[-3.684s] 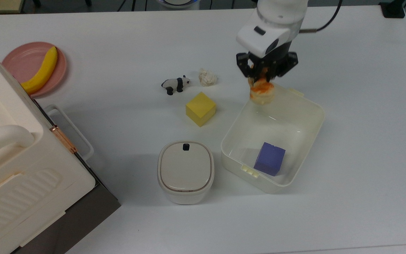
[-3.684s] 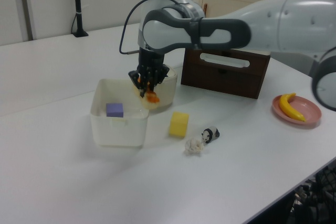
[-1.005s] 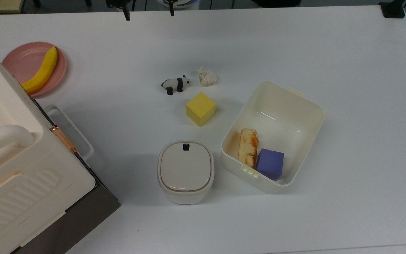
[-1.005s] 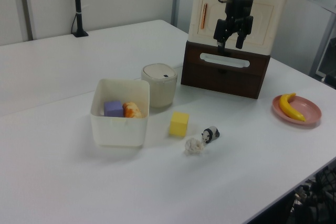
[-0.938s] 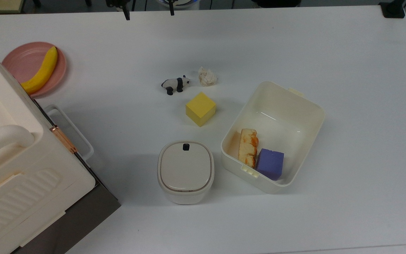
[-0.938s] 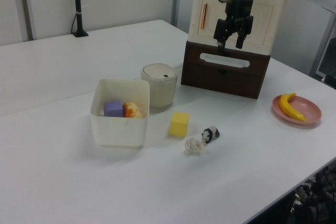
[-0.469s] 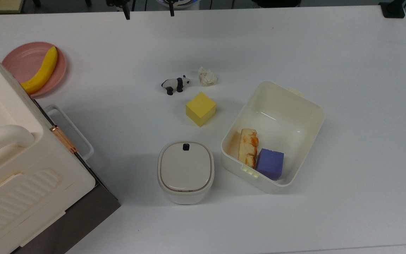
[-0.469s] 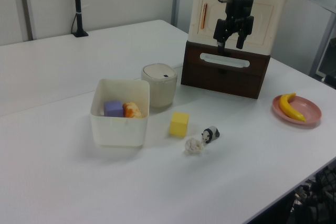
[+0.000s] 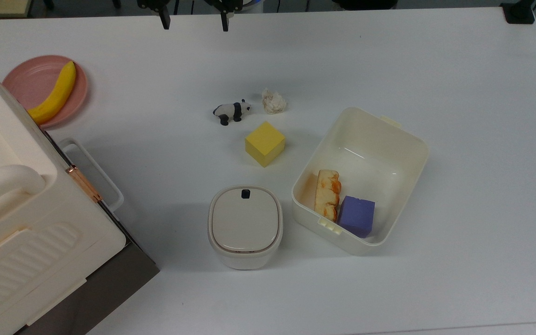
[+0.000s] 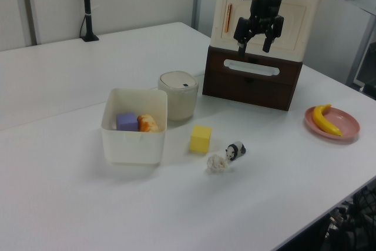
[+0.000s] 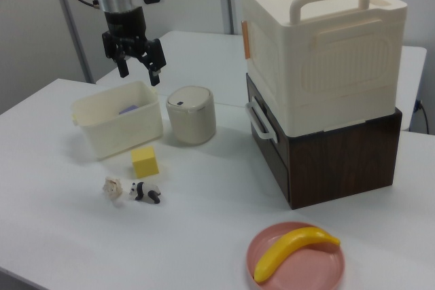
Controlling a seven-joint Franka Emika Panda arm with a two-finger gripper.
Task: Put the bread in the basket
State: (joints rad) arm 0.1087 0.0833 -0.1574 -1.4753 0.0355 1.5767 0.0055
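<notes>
White table (image 9: 435,70); gripper (image 9: 192,21) cut off at the top view's upper edge, fingers spread, nothing held. Bread (image 9: 327,194) lain inside basket (image 9: 414,139), against purple cube (image 9: 356,216), well apart from gripper. In right view, bread hidden by basket wall (image 11: 122,127).

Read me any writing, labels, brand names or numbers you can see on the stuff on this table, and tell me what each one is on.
None: no readable text on any object.
The lidded white bin bears only a plain black button.
The basket, the bread and the purple cube in it, and the yellow cube are unmarked.
The cream storage box and the pink plate show no lettering either.
</notes>
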